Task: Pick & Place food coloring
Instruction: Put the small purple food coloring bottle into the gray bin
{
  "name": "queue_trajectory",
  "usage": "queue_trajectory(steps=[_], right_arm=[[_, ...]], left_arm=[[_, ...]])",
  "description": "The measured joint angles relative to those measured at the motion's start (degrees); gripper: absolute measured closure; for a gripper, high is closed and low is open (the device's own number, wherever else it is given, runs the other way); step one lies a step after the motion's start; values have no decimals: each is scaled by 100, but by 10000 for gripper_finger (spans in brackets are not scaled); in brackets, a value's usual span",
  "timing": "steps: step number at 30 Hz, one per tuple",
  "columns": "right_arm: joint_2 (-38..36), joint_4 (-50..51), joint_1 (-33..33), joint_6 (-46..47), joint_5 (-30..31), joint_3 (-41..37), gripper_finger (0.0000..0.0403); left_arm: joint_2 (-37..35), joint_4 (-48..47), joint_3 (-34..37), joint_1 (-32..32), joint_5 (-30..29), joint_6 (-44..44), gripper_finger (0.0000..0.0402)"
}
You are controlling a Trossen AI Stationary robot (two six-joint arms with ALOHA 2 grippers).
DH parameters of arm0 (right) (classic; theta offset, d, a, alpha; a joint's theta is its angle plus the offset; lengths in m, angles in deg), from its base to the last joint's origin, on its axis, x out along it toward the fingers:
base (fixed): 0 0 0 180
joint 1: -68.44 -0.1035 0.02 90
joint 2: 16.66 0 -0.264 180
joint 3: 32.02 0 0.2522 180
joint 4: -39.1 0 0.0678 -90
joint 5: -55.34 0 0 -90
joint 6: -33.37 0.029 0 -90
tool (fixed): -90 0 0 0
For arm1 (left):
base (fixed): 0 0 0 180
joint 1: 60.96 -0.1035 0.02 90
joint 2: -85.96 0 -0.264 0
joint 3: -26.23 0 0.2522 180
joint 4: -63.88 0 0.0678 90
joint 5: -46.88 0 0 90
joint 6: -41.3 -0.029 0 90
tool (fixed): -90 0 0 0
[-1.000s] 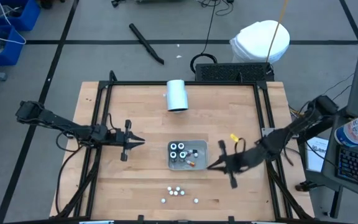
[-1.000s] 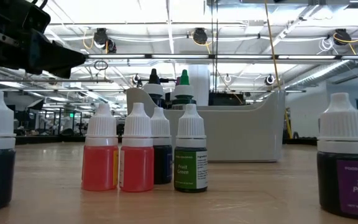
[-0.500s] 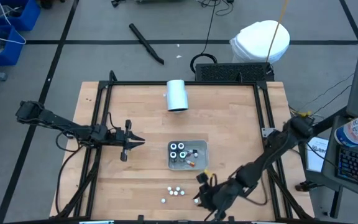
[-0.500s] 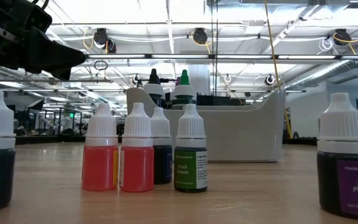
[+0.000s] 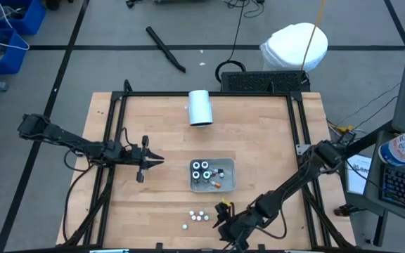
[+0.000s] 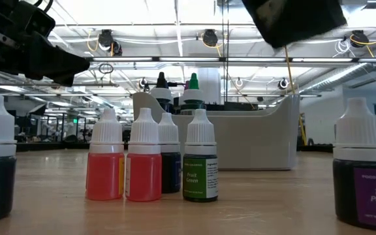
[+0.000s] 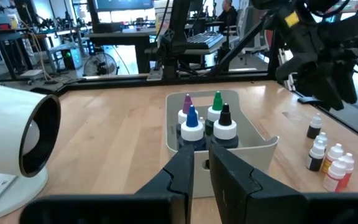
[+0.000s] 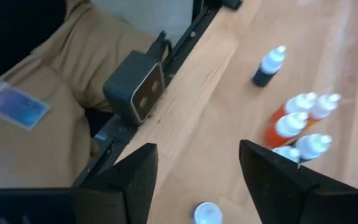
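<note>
Several food coloring bottles [image 5: 202, 169] stand upright in the grey tray [image 5: 232, 176] at mid-table. Other small bottles [image 5: 200, 216] stand loose on the wood near the table's near edge: red, dark blue and green ones [image 6: 143, 160] in the low view. My right gripper [image 5: 222, 223] hangs open just right of and above this loose group. In its wrist view [image 8: 197, 146] a white cap [image 8: 207, 213] shows low between the fingers and several bottles [image 8: 300, 121] stand beyond. My left gripper [image 7: 201, 165] waits left of the tray, its fingers a narrow gap apart and holding nothing.
A large white cylinder [image 5: 200, 107] lies on its side at the table's far middle. A small camera block [image 8: 135, 93] sits on the black frame at the near edge. A person's tan trousers [image 8: 36, 112] show beyond that edge. Single bottles [image 6: 364, 173] stand apart.
My right gripper has swung from beside the tray's right side toward the table's near edge and left, ending over the loose bottles; its dark body now shows at the top of the low view. No bottle has moved.
</note>
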Motion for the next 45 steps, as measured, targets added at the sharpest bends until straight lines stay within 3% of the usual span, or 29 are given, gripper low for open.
queue_trajectory(steps=[25, 38, 45], right_arm=[[254, 61, 9, 18, 15, -343, 260], [254, 69, 87, -26, 24, -343, 347], [24, 267, 123, -175, 6, -343, 350]], left_arm=[[0, 11, 0, 0, 1, 7, 344], [0, 10, 0, 0, 1, 7, 344], [0, 10, 0, 0, 1, 7, 344]])
